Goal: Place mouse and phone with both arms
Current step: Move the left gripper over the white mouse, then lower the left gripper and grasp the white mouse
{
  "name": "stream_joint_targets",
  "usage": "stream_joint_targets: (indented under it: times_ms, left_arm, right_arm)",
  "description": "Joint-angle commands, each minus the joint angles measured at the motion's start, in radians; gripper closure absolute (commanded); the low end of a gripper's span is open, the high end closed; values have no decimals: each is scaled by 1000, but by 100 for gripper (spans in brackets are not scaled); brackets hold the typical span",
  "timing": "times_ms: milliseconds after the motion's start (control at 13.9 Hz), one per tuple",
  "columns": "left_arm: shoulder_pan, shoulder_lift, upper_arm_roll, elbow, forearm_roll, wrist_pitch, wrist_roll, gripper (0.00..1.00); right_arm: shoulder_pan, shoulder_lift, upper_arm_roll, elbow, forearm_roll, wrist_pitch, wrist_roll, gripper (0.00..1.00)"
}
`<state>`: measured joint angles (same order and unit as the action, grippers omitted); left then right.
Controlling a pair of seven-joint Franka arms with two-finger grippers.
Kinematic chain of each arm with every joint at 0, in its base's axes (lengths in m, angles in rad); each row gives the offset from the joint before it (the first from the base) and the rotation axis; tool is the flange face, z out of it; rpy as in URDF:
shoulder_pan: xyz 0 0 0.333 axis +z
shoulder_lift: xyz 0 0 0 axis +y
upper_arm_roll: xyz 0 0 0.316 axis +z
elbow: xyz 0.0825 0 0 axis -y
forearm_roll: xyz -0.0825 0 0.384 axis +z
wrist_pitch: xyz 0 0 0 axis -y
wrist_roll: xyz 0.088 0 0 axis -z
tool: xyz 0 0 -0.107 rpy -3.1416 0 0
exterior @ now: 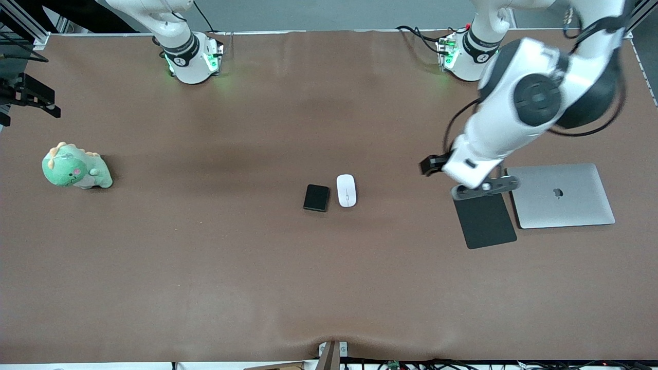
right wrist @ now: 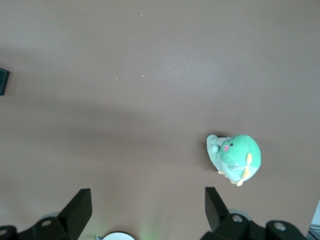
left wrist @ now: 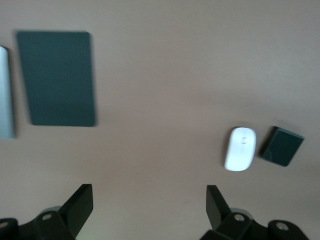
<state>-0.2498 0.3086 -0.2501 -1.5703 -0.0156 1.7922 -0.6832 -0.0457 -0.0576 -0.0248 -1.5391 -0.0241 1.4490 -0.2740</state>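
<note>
Across the whole front view spreads the brown table (exterior: 205, 267), its surface bare over most of the edge nearest the front camera. Next in size is the left arm (exterior: 519, 118), which reaches out from its base at the top edge toward the left arm's end of the table, its wrist hanging over the top edge of the mouse pad. A closed silver laptop (exterior: 563, 196) lies near the left arm's end of the table, and the flat black mouse pad (exterior: 486, 221) lies just beside it, toward the middle. The left gripper (left wrist: 150, 202) hangs over bare table with its jaws spread wide and nothing between them. The right gripper (right wrist: 148, 202) (seen in the front view only at the picture's edge) is likewise wide open and empty, above bare table near a green plush dinosaur (exterior: 75, 168) that sits close to the right arm's end of the table. About midway between the table's ends and midway between its top and bottom edges lie the task's two things, just beside each other but apart: the white mouse (exterior: 346, 190) toward the left arm's end, the black phone (exterior: 316, 198) toward the right arm's end.
</note>
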Motion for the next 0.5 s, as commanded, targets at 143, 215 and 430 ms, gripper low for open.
stream_joint_targets:
  times_ms: [143,215,430]
  left_arm:
    - [-184,193,5,29,144,166,-131,0]
    - [-212,228,5,29,158,203,-148,0]
    - [-249,322,6,30,160,307,-200,0]
  right_arm:
    - [-11,-13,6,-4,-10,5,-10,0]
    - [-11,-13,6,-4,-10,5,-10,0]
    - [-19,-13,6,-6,-8,4,-8,0]
